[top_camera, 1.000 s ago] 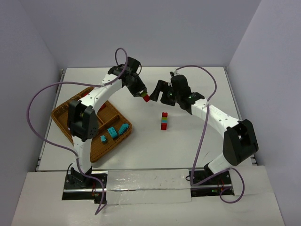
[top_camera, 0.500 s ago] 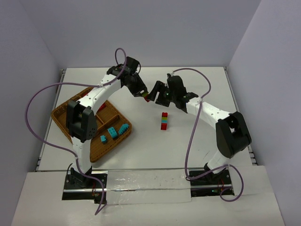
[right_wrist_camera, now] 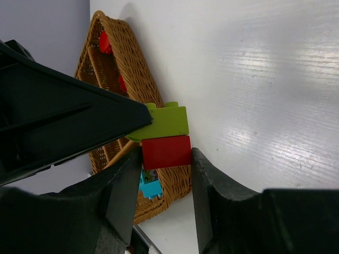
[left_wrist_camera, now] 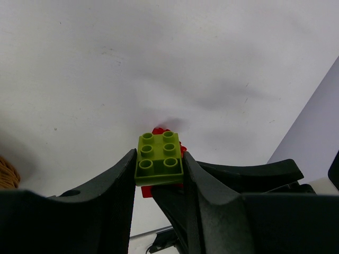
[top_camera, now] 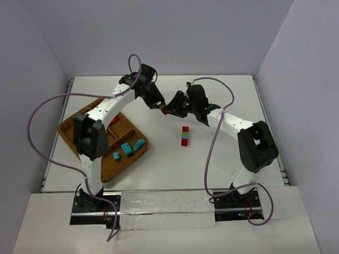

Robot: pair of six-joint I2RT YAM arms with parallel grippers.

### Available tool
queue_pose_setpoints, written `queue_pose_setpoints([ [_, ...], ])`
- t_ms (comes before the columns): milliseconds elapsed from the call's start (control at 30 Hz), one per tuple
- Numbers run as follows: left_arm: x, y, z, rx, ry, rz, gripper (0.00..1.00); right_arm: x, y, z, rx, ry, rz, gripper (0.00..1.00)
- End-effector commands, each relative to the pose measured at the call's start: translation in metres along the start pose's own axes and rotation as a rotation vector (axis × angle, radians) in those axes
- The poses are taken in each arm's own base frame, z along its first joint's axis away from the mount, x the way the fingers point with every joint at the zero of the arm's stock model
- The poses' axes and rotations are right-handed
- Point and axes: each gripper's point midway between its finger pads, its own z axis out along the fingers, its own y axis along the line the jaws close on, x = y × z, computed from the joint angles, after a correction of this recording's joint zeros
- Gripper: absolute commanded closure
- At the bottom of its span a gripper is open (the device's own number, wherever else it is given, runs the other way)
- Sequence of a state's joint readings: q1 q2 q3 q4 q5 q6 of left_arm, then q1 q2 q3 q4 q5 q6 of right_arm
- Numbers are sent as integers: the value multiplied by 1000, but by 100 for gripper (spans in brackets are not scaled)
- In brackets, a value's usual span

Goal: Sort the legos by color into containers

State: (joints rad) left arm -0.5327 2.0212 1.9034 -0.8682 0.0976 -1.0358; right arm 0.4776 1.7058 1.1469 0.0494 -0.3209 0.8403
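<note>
Two bricks snapped together, a green brick (left_wrist_camera: 159, 157) on a red brick (right_wrist_camera: 166, 152), hang in the air over the far middle of the bench (top_camera: 212, 159), and both arms now have hold of them. The left arm (top_camera: 114, 103) has its jaws pinching the green brick by its sides, as they were a second ago. The change is on the other side: the right arm (top_camera: 228, 119), which stood a little way off with its jaws spread wide, has swung in towards the left one and closed its jaws on the red brick, so that each colour is pinched by its own pair. I judge this to be the set-up for pulling the pair apart, since a joined stack cannot be sorted by colour; whether the grip on the red brick is firm enough for that pull cannot be told from here. The wicker tray (top_camera: 66, 136) lies well to the left, with teal bricks (top_camera: 127, 148) in its near compartment and red bricks (right_wrist_camera: 104, 39) in another. A multicoloured stack (top_camera: 184, 136) stands alone on the bench near the right arm, untouched and not yet split, so much sorting is left.
</note>
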Motion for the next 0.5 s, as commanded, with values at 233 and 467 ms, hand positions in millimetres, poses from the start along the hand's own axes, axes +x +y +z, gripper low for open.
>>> queue_pose_setpoints([
  [233, -19, -7, -26, 40, -73, 15, 100, -15, 2, -12, 20, -65, -27, 100],
  [467, -43, 10, -25, 12, -110, 9, 100, 4, -28, -30, 119, -42, -76, 100],
])
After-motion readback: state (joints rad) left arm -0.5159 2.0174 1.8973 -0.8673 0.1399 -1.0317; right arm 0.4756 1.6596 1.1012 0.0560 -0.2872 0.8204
